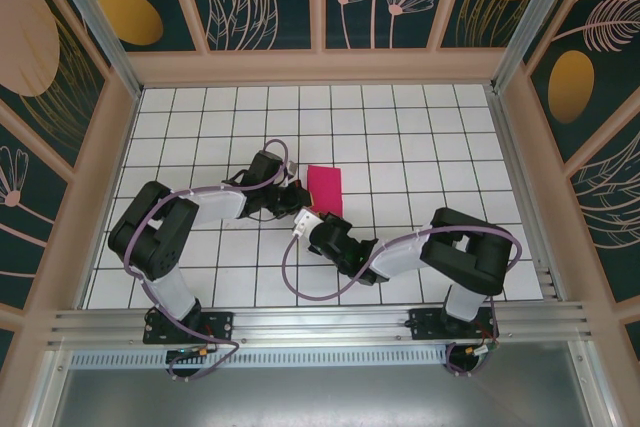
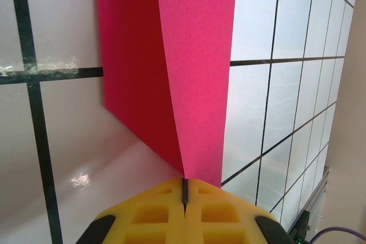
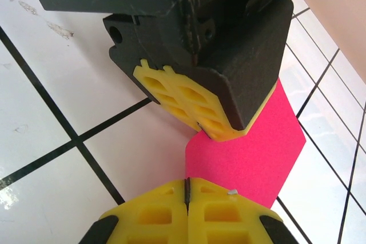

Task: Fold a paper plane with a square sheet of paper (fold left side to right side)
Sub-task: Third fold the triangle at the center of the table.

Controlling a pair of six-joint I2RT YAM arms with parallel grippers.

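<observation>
At right jaws: closed tight, fingertips against near edge of sheet; cannot tell whether pinched. Just beyond, at left jaws: closed on sheet's near corner, one pink flap raised off the darker layer beneath. Past both jaws: sheet doubled over, lying narrow on white tiled surface.
</observation>
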